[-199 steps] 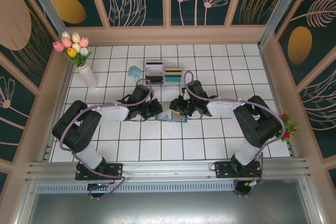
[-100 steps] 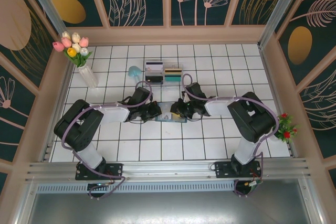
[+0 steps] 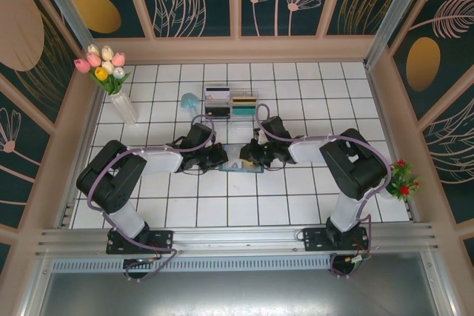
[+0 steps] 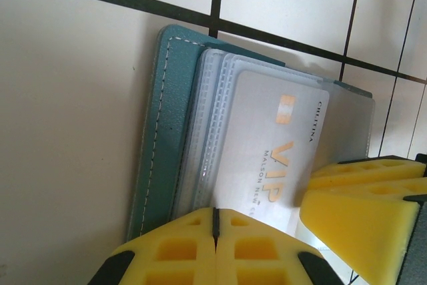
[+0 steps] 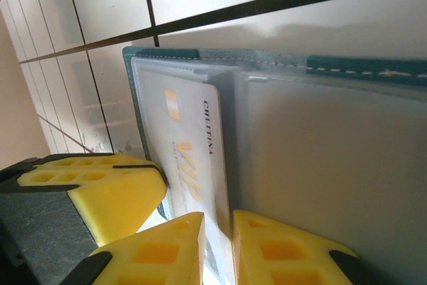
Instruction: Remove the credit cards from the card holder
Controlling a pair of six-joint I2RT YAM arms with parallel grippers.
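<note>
Look at the middle of the white tiled table (image 3: pixel 222 205), a little way out from the arms. The card holder (image 4: pixel 163 131) lies open and flat there, and both claws meet over it.

Your left claw (image 4: pixel 215 231) is shut, with its yellow pads pressed together. It sits on one end of the card holder and looks to be pinning it down.

Your right claw (image 5: pixel 218 231) is narrow. It has one pad on each side of the white card (image 4: pixel 267 145), and is closing on that card's edge.

The white card says VIP and sits partly in a clear pocket. It should be light, thin, stiff and smooth, so it can slip out of the pads. Take hold of the edge that sticks out, well in from the corner. Pull it flat, straight along the pocket.

The card holder is soft and light. It may slide or lift with the card, so keep it pinned.

Farther off stands a clear box (image 3: pixel 232 103).
</note>
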